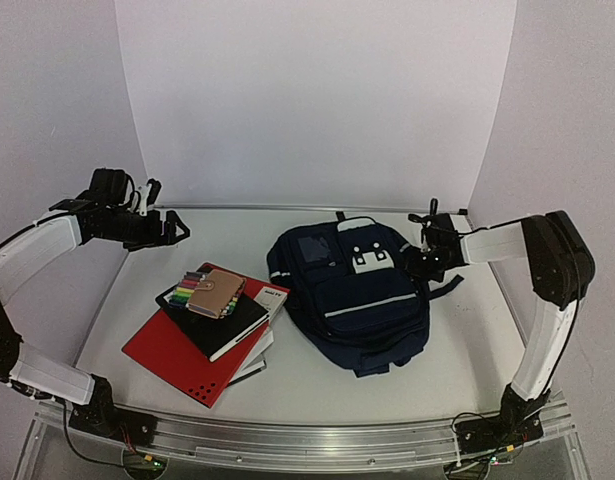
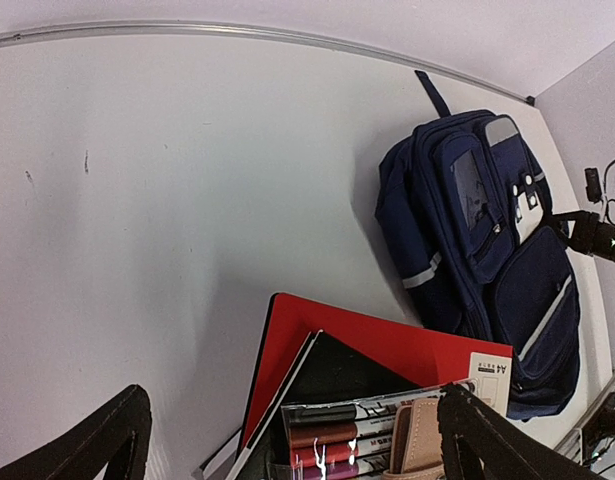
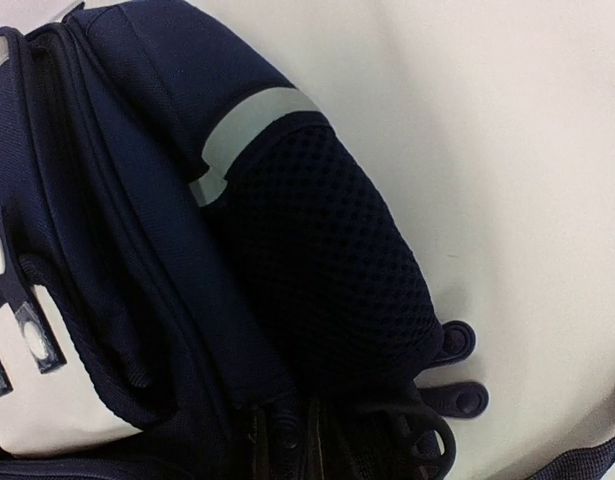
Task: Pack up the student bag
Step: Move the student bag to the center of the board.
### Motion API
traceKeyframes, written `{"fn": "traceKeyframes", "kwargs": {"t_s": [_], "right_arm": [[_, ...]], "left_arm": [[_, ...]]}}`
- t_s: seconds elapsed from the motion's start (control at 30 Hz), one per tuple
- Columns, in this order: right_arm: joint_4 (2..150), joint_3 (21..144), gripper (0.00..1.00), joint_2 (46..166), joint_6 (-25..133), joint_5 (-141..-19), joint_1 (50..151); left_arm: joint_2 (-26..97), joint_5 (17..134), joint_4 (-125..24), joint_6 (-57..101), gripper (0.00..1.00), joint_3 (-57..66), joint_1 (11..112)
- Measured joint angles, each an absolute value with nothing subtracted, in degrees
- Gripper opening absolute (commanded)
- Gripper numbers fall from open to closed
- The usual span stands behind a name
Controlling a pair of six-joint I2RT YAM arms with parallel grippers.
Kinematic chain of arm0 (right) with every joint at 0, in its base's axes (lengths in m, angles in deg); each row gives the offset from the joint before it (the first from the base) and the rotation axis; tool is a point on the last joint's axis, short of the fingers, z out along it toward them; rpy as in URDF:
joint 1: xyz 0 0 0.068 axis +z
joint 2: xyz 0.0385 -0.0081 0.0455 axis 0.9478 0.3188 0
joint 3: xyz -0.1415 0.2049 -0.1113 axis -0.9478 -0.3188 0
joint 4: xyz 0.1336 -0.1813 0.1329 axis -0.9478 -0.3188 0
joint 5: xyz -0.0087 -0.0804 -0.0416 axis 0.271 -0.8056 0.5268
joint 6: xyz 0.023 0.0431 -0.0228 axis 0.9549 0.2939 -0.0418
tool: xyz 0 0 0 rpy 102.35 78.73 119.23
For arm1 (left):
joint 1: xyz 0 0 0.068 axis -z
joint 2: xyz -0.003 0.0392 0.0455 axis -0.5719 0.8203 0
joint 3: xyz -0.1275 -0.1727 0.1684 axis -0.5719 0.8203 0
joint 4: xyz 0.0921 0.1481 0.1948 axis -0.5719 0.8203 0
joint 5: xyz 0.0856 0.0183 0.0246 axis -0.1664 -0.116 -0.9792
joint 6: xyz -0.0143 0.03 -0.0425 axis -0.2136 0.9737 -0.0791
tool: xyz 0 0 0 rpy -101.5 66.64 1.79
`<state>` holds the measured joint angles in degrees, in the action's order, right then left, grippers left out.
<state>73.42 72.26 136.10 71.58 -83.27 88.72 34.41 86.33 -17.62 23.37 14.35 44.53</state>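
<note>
bag: the student bag [image 1: 352, 300] lies flat on the table [image 1: 307, 390], front side up, a little right of the middle, its top toward the far wall and its bottom toward the near edge
bag front: white buckles [image 1: 372, 258] near the top, a pale stripe across the lower pocket, a small square patch [image 1: 312, 250] on the far left part
bag side: the right wrist view shows the mesh pocket [image 3: 327, 260] under a grey stripe [image 3: 252, 125], bulging and seemingly closed
right gripper [image 1: 419, 262]: low at the bag's far right edge, by the mesh pocket; fingers clenched, right at the fabric; what they pinch, if anything, I cannot tell
left gripper [image 1: 172, 228]: raised over the far left of the table, well apart from the bag; fingers [image 2: 122, 430] released and spread wide, nothing between them
stack: just left of the bag, paler books at the bottom, a red folder over their left part, a black notebook [image 1: 222, 325] above
on top of the stack: a tan pouch [image 1: 215, 293] with a row of coloured pens [image 1: 192, 287] just to its left, touching it
surroundings: plain white walls [image 1: 317, 100] behind and at both sides
</note>
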Motion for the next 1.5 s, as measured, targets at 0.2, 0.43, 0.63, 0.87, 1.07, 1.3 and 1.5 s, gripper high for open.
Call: {"fn": "traceKeyframes", "kwargs": {"t_s": [0.2, 0.43, 0.63, 0.87, 1.07, 1.3, 1.5], "right_arm": [[73.76, 63.47, 0.02, 129.1, 77.61, -88.79, 83.91], [70.88, 57.25, 0.62, 121.66, 81.66, -89.4, 83.2], [63.07, 54.83, 0.65, 109.51, 82.28, -86.87, 83.38], [60.27, 51.9, 0.49, 104.41, 82.18, -78.04, 83.41], [59.89, 49.98, 0.35, 108.6, 80.85, -71.3, 84.47], [60.46, 51.47, 0.31, 113.74, 81.1, -70.5, 91.47], [63.67, 52.86, 0.38, 114.72, 85.37, -68.68, 100.2]], "left_arm": [[34.42, 86.33, -17.62, 23.37, 1.0, 14.35, 44.71], [34.43, 86.32, -17.62, 23.34, 1.0, 14.35, 44.75], [34.42, 86.23, -17.61, 23.34, 1.0, 14.35, 45.0], [34.41, 86.29, -17.62, 23.31, 1.0, 14.35, 45.08], [34.37, 86.56, -17.62, 23.28, 1.0, 14.35, 45.46], [34.22, 86.59, -17.62, 23.28, 1.0, 14.35, 45.85], [34.22, 86.55, -17.62, 23.28, 1.0, 14.35, 45.9]]}}
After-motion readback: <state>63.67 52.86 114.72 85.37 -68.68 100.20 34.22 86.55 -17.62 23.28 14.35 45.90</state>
